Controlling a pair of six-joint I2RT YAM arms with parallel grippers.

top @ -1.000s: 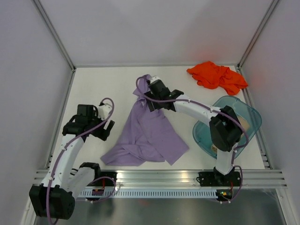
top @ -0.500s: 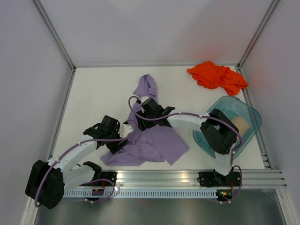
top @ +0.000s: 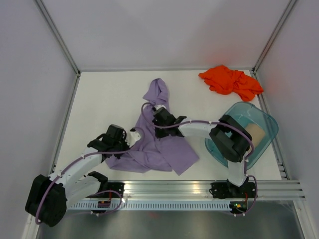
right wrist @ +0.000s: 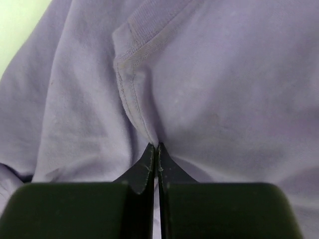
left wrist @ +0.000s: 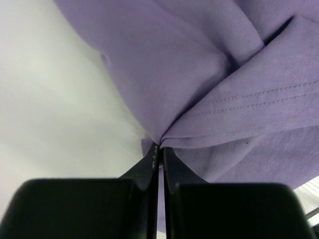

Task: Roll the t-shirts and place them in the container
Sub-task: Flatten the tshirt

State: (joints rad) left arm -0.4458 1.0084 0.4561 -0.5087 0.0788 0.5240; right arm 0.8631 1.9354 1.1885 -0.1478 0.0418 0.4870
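Left gripper (left wrist: pixel 158 151) is pinched shut on the lavender t-shirt (top: pixel 162 149) at its left edge. Right gripper (right wrist: pixel 155 148) is clamped on a ribbed hem. Open table (top: pixel 99 99) lies to the left.

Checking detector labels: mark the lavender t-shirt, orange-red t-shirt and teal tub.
lavender t-shirt (top: pixel 164 152), top external view, flat lower body of the cloth.
orange-red t-shirt (top: pixel 230 80), top external view, middle of the crumpled heap.
teal tub (top: pixel 267 119), top external view, translucent far-right wall.

Bright, even, diffuse light; soft shadows in lavender t-shirt (left wrist: pixel 209 74) folds; wrist close-ups slightly soft
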